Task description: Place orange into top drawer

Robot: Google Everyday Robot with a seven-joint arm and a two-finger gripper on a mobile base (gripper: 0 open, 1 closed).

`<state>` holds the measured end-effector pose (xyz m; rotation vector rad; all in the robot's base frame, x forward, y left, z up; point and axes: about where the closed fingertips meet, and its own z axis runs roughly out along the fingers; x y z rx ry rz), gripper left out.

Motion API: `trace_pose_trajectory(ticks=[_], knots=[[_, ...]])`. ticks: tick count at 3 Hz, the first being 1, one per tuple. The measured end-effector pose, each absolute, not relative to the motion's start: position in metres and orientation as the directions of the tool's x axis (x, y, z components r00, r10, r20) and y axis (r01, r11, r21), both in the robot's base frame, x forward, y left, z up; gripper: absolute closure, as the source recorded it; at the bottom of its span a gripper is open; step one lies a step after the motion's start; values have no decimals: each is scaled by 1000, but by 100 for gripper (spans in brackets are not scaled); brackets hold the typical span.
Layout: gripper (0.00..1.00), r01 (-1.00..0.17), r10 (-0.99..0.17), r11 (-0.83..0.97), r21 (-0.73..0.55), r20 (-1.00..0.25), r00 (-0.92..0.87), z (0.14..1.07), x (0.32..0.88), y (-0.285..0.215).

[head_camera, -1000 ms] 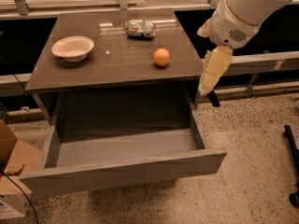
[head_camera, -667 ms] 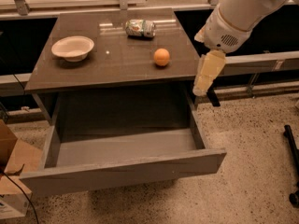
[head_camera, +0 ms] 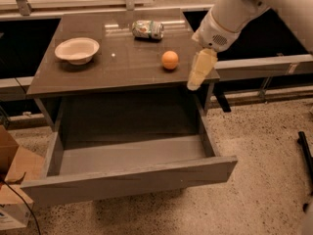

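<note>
The orange [head_camera: 170, 60] sits on the brown table top, right of centre. The top drawer [head_camera: 132, 155] is pulled wide open below the table, its grey inside bare and its flat front panel [head_camera: 127, 180] nearest the camera. My gripper [head_camera: 194, 84] hangs from the white arm at the table's right front edge. It points down, to the right of the orange and apart from it, above the drawer's back right corner. It holds nothing that I can see.
A white bowl [head_camera: 77, 50] stands at the table's left. A green-and-white can [head_camera: 147, 29] lies on its side at the back. A cardboard box [head_camera: 12, 180] sits on the floor left of the drawer. A grey rail [head_camera: 264, 65] runs to the right of the table.
The arm has moved left, bringing the gripper from beyond the table's right edge to a spot closer to the orange. The orange and drawer have not moved.
</note>
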<state>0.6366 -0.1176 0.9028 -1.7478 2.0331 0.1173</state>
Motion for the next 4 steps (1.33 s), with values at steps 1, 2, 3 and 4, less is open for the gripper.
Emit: trace_pose_trajectory(ticks=[1,2,3,4], knots=[[0,-952,-887,198,-234,-456,-72,892,672,-110],[0,-955,-865,195,-224,-499,-59,878,702,-98],[0,-962,-848,191,-196,-527,-61,860,724,-85],[0,-967,-824,209,-144,-559,-95,841,739,-77]])
